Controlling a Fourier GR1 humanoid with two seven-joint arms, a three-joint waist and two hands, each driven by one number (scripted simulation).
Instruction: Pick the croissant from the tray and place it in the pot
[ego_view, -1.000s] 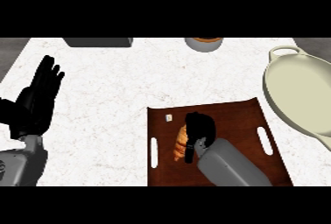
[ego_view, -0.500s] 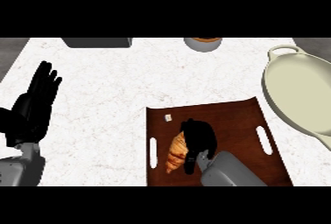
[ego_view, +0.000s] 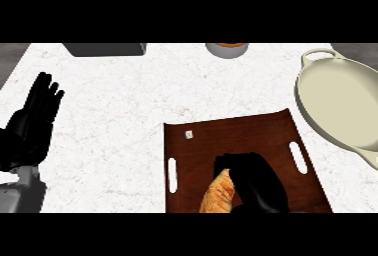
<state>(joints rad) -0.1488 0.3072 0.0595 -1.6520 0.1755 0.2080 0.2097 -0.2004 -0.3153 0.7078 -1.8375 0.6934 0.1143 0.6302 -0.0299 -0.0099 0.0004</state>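
A golden croissant (ego_view: 219, 194) is held up above the dark brown tray (ego_view: 244, 135), near the tray's near edge. My right hand (ego_view: 255, 182) is raised above the tray with its fingers curled over the croissant's right side, hiding part of it. The cream pot (ego_view: 341, 105) with a loop handle stands at the right edge of the counter, empty as far as I can see. My left hand (ego_view: 33, 127) rests open at the far left, fingers pointing up, away from the tray.
A dark grey block (ego_view: 105, 49) sits at the counter's back left. A small round container with an orange top (ego_view: 227, 49) stands at the back centre. White marbled counter spreads between my left hand and the tray.
My right hand has pulled back toward the view's lower edge with the croissant, the forearm now out of sight. The left hand has barely shifted.
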